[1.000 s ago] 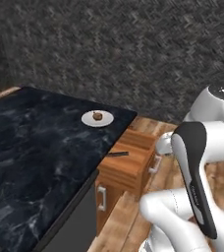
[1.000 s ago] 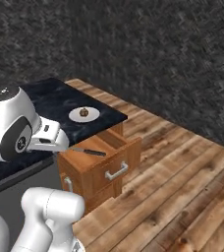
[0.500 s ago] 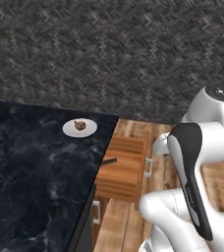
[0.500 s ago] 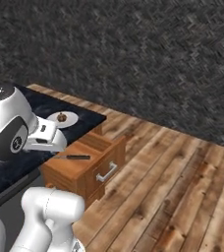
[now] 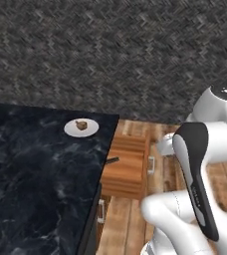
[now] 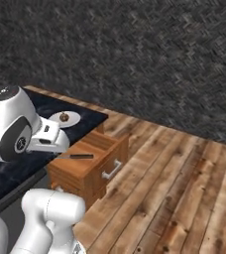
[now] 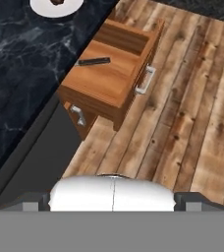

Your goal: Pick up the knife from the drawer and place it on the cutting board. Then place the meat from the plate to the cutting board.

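The drawer point(image 7: 115, 74) stood pulled out from the edge of the dark marble desk point(image 5: 31, 184), its reddish-brown box jutting over the plank floor point(image 6: 184, 183). The knife point(image 7: 94, 61) lay flat inside it, near the desk side, its dark handle showing. On the desk, just behind the drawer, sat the white plate point(image 5: 81, 128) with the meat point(image 5: 80, 124) on it, a small brown lump near the middle. The end effector point(image 7: 112, 199) hung above the floor in front of the drawer, well apart from the knife; its jaws stood spread wide and held nothing. A metal handle point(image 7: 144, 80) showed on the drawer's front panel.
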Controlling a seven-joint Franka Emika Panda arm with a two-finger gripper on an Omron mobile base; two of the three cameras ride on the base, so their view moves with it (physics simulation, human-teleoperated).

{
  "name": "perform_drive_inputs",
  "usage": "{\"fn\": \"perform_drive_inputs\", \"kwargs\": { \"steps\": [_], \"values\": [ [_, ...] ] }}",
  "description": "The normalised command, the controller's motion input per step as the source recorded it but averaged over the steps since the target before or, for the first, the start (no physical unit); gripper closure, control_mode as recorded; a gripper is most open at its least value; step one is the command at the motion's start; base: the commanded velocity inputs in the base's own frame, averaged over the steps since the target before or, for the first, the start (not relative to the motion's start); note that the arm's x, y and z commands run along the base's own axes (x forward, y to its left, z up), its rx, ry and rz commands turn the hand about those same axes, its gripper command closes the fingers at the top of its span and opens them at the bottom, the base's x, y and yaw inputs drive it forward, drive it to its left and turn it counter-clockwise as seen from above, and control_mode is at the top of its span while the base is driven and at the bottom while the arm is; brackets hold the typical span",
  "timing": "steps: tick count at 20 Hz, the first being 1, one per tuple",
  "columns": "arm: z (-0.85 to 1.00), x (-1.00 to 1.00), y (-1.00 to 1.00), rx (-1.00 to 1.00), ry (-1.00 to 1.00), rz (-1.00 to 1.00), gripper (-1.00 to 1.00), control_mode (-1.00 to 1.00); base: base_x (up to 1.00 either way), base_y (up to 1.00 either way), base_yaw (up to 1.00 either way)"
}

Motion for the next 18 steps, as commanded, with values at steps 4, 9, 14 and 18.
{"fn": "perform_drive_inputs", "kwargs": {
  "steps": [4,9,14,18],
  "values": [
    [0.00,0.00,0.00,0.00,0.00,0.00,-1.00,1.00,0.00,0.93,-0.22],
    [0.00,0.00,0.00,0.00,0.00,0.00,-1.00,1.00,0.19,0.77,-0.11],
    [0.00,0.00,0.00,0.00,0.00,0.00,-1.00,1.00,0.16,0.26,0.15],
    [0.00,0.00,0.00,0.00,0.00,0.00,-1.00,1.00,0.36,-0.28,0.44]
  ]
}}
